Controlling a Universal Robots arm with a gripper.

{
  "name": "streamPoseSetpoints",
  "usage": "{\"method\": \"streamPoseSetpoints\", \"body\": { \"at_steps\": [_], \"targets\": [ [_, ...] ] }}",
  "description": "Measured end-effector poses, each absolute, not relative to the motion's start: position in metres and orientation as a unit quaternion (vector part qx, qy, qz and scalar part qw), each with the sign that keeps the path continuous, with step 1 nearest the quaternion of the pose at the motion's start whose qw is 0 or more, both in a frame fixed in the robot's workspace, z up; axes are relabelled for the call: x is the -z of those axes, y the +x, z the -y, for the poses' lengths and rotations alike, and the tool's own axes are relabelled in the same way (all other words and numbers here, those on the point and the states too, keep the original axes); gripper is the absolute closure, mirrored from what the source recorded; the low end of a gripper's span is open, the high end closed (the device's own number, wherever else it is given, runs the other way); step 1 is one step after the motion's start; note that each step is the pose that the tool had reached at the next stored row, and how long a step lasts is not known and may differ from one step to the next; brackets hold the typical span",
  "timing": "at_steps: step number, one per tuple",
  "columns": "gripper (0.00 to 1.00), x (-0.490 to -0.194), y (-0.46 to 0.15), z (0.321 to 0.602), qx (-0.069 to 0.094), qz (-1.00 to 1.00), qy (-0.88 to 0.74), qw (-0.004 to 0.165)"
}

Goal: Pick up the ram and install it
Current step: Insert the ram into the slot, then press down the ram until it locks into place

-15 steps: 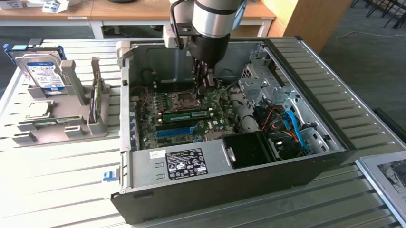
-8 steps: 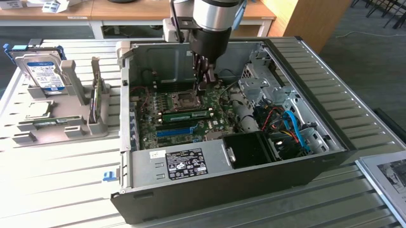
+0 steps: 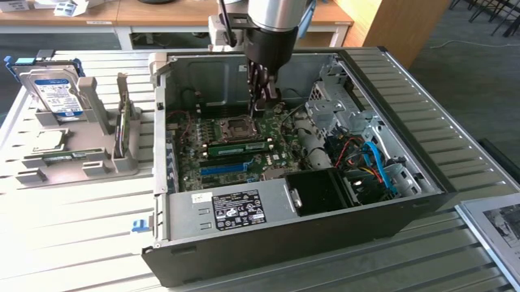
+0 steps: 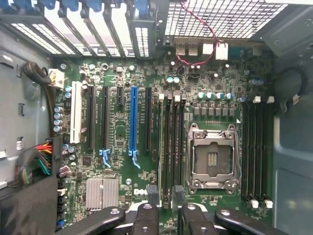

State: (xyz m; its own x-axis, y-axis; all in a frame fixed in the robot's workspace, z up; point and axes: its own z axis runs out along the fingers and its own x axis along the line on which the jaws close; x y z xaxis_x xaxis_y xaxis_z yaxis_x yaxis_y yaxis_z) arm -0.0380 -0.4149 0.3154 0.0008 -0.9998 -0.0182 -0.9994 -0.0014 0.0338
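Steel PC case point(image 3: 284, 231) lies open side up on the table, with the green motherboard point(image 3: 272, 161) exposed inside. The ram point(image 3: 240, 148) is a thin green stick lying along a memory slot at 6 o'clock of the CPU socket point(image 3: 240, 126) in the exterior view, between the socket and the long blue slot point(image 3: 223, 168). It looks set in the slot; whether it is clipped home I can't tell. The gripper point(image 3: 266, 103) hangs over the board near 12 o'clock of the socket, jaws slightly apart and holding nothing. In the wrist view its dark fingers point(image 4: 152, 196) sit either side of the memory-slot line, apart from the board. Judged stage: seating or release of the stick. To do it well, keep the tool square to the stick's length, centred, with no tilt. Press both ends evenly so the end clips catch. Stay off the socket pins and the cable bundle point(image 3: 366, 158) at 3 o'clock. Room: wooden desks point(image 3: 162, 15) at 12 o'clock and grey carpet point(image 3: 479, 79) at 2 o'clock. Surface: white slatted table point(image 3: 73, 231), which looks flat and stable. At 9 o'clock of the case a grey rack point(image 3: 73, 161) holds a blue-labelled hard drive point(image 3: 57, 97). A framed print point(image 3: 495, 225) lies at 4 o'clock.
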Motion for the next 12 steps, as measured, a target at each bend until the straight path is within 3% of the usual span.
{"method": "streamPoseSetpoints", "body": {
  "at_steps": [12],
  "targets": [
    [0.75, -0.3169, -0.0380, 0.4149, 0.018, 0.707, 0.707, 0.006]
  ]
}}
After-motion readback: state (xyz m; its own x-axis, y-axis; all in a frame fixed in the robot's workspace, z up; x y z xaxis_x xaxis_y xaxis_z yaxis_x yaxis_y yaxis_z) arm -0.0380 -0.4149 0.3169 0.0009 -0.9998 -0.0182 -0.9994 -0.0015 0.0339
